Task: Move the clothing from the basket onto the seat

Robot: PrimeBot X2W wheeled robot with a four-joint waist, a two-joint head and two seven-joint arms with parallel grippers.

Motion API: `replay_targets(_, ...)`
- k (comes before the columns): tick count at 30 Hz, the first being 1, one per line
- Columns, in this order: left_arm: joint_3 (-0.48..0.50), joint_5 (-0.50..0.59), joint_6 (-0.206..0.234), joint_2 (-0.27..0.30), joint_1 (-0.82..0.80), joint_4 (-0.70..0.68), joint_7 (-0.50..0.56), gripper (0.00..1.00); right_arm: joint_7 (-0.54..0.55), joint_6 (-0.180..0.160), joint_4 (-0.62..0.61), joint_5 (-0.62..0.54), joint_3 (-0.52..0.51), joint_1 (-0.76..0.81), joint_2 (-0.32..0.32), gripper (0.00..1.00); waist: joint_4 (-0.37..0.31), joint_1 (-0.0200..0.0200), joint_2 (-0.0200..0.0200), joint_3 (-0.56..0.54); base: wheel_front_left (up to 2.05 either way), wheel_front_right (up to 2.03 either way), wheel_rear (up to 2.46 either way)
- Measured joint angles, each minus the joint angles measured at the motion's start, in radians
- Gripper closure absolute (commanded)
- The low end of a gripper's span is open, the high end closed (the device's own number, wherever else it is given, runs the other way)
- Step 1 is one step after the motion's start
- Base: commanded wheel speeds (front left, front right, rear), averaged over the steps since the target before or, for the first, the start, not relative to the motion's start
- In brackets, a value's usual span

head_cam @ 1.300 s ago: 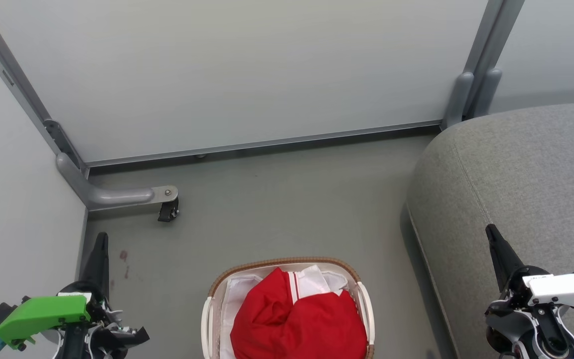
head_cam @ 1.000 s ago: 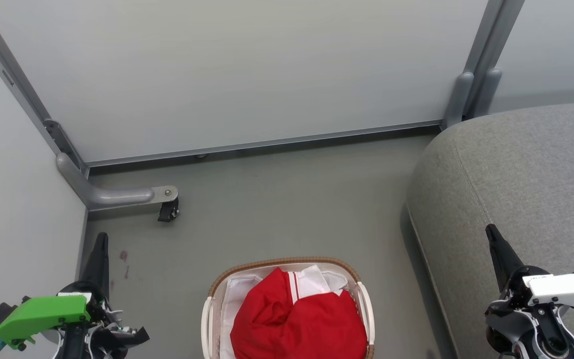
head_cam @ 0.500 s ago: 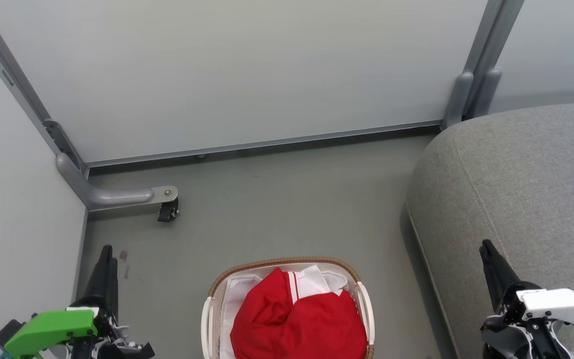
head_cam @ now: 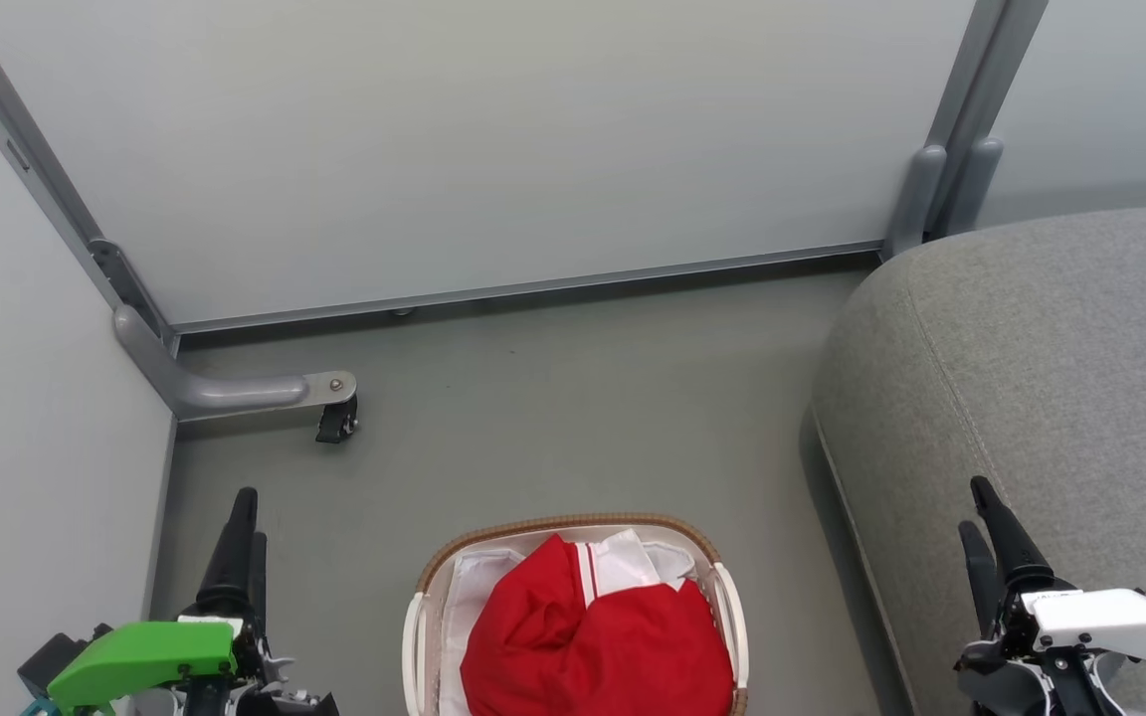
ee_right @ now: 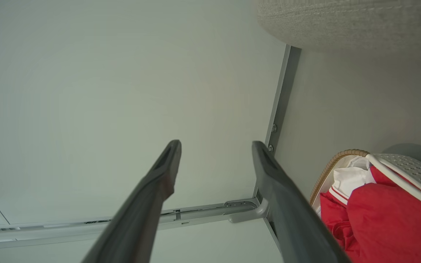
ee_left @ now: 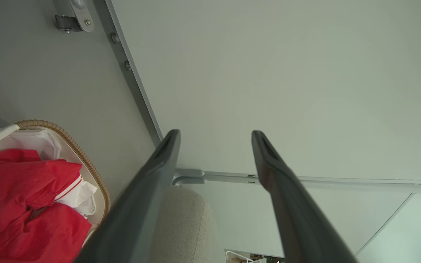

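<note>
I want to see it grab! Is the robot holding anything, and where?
Nothing. The left hand and right hand are open and empty; the red clothing lies in the basket.

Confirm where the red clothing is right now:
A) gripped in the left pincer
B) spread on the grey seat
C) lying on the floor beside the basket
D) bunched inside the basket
D: the clothing sits bunched inside the basket. None of it lies on the visible part of the seat, and the left pincer and right pincer are both open and hold nothing.
</note>
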Motion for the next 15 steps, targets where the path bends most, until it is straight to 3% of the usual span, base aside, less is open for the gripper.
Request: replay_targets(15, -0.033, 0.267, 0.003, 0.001, -0.001, -0.058, -0.062, 0.0, -0.063, 0.0, -0.038, -0.305, -0.039, 0.003, -0.003, 0.0, 0.005, 0.0, 0.0, 0.0, 0.0, 0.0, 0.0)
